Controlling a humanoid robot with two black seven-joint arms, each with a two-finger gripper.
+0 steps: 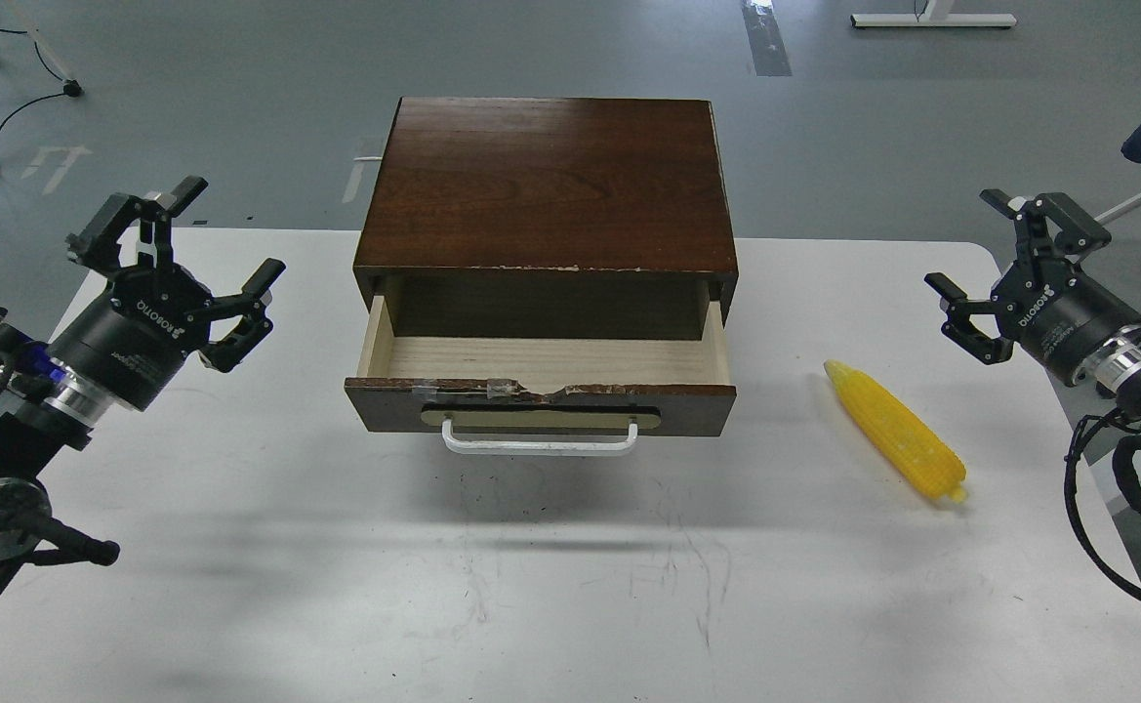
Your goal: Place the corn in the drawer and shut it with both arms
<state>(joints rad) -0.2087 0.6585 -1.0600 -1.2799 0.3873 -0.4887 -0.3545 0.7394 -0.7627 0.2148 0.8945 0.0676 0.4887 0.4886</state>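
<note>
yellow corn (896,431) alone on bare table (570,586) right of open drawer (541,395)

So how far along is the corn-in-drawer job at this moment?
Barely started. Done: the drawer stands open. In hand: nothing, with the left gripper and right gripper both open in the air. Left: the corn lies on the table, to be put in and the drawer closed.

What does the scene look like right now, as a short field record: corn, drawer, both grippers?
corn: lying on the white table, right of the cabinet, not held
drawer: pulled open, nothing visible inside
drawer handle: white bar, untouched
cabinet: dark wood, at the table's far middle
left gripper: open, raised left of the cabinet, holding nothing
right gripper: open, raised beyond the corn, holding nothing
task stage: corn not yet picked up
</note>
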